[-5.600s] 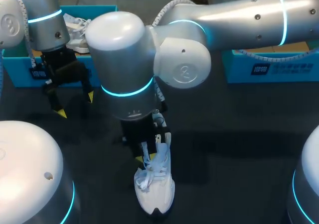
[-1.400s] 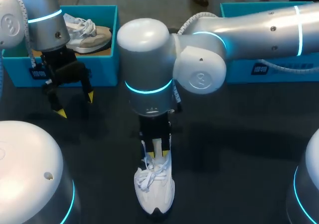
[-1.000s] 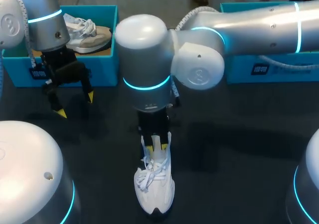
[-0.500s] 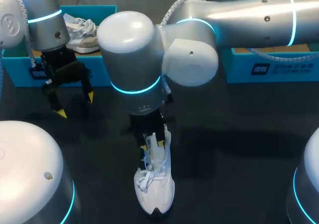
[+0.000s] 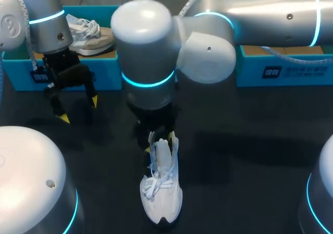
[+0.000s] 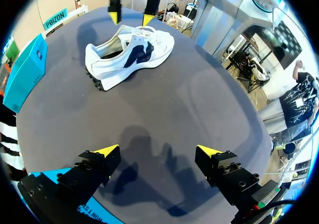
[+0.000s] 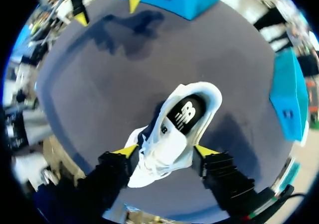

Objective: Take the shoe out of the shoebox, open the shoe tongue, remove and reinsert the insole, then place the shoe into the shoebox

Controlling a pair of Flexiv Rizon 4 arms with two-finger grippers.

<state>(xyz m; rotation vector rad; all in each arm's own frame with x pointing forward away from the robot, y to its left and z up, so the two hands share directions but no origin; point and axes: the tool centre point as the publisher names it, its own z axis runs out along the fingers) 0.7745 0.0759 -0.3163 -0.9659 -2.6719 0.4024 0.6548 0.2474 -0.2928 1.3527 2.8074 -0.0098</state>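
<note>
A white shoe with a dark side patch stands upright on the dark table, toe toward the front edge. My right gripper hangs over its heel end. In the right wrist view this gripper is open, with the shoe below it, the laced part between the yellow tips and the dark insole showing in the opening ahead. My left gripper hangs open and empty above the table in front of the left shoebox. From the left wrist view its gripper faces the shoe and my right gripper above it.
A second shoe lies in the left blue shoebox. Another blue box stands at the back right, under my right arm. Bare dark table lies around the shoe on both sides.
My right gripper's fingers have spread apart above the shoe, and its wrist has shifted a little. The left arm and the shoe have stayed put.
</note>
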